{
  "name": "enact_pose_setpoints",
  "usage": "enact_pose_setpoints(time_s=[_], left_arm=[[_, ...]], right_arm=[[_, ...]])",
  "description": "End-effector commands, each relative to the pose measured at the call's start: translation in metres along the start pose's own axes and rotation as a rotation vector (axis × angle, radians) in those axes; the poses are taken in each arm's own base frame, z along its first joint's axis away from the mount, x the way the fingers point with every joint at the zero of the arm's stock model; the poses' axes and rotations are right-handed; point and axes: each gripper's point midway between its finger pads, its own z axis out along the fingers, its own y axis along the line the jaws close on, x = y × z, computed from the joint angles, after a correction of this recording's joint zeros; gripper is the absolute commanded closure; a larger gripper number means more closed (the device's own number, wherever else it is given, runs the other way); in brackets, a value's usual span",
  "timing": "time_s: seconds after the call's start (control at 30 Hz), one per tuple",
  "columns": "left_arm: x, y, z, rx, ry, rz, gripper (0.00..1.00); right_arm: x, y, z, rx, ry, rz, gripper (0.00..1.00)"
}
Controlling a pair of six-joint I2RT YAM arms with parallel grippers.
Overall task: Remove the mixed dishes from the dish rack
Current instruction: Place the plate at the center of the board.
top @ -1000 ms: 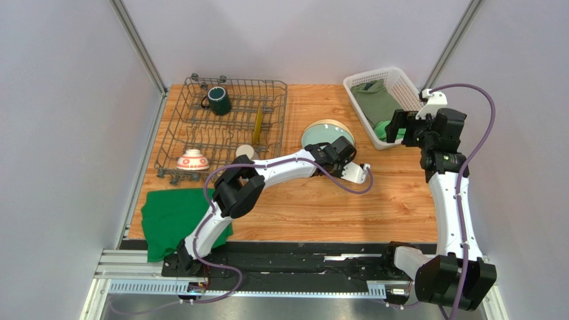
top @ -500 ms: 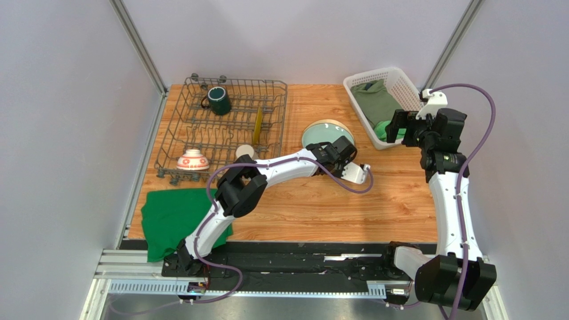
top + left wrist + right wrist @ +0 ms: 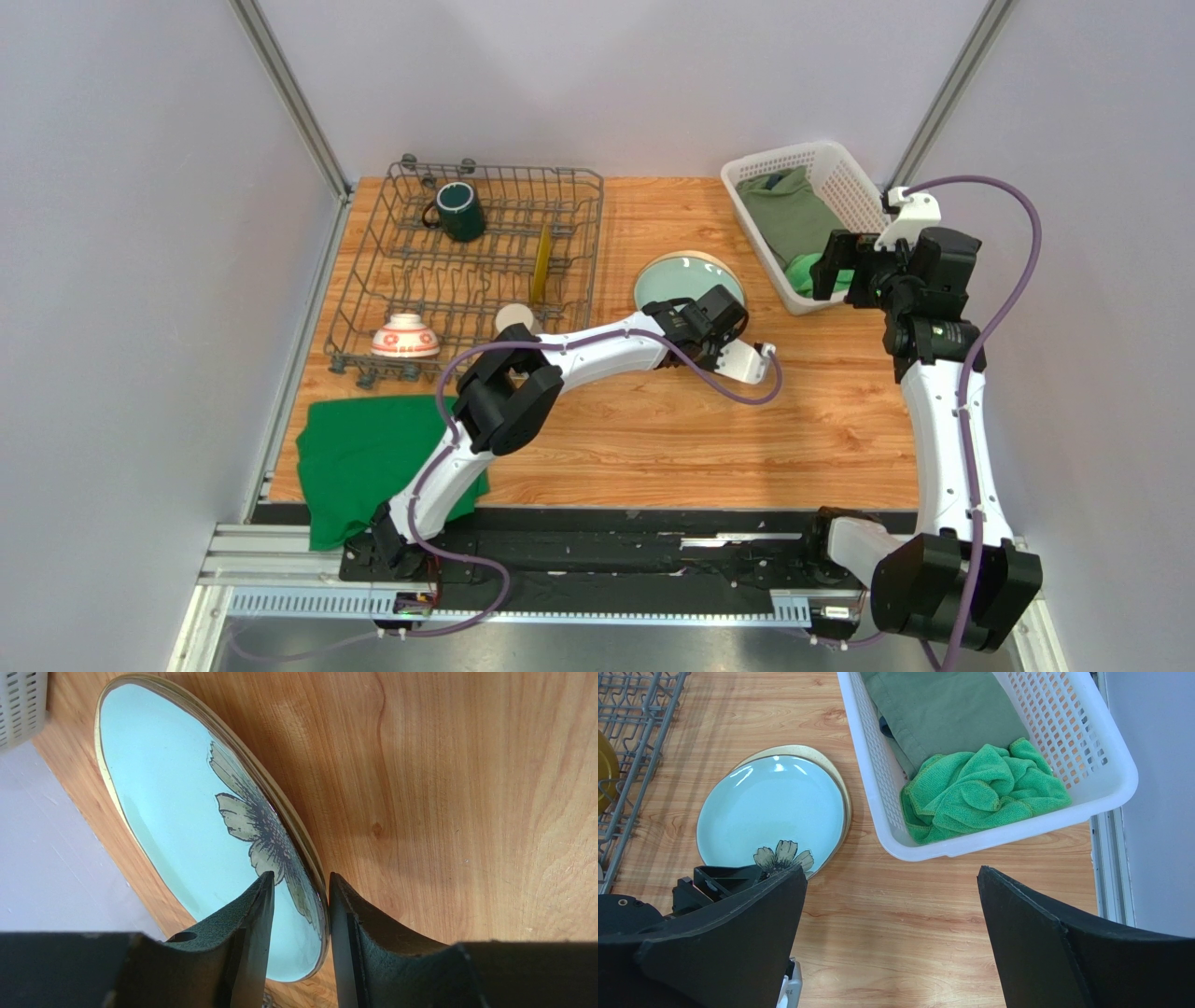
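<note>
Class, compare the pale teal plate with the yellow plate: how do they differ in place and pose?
The pale teal plate lies on top of a beige-rimmed plate, its rim between the left claw fingers; the yellow plate stands on edge among the dish rack tines, untouched. The teal one shows a flower. Both are round plates.

A wooden table (image 3: 673, 434) with a warm, streaked grain fills the middle of the scene. It is enclosed by 3 plain pale grey walls (image 3: 617, 77): 1 behind and 1 on each side. 2 slanted metal posts (image 3: 288, 91) run up the back corners. Along the near edge lies a dark strip and a silver metal rail (image 3: 267, 567). The floor beneath looks grey, though little of it shows. Light is soft and even, casting only faint shadows on the wood.
</note>
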Motion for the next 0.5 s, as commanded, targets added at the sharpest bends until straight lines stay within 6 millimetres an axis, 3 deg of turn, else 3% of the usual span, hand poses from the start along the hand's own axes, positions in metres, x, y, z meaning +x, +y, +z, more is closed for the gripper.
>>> enact_pose_setpoints(time_s=[0.0,0.47], left_arm=[[-0.0065,0.018,-0.0014,-0.042,-0.027,0.007,0.57],[-0.0077,0.0252,-0.0101,-0.054,-0.039,0.009,0.57]], right_arm=[[-0.0091,0.0,-0.0011,-0.008,-0.028,-0.008,0.01],[-0.0077,-0.0004,0.0005,-0.009,-0.022,-0.006,0.01]])
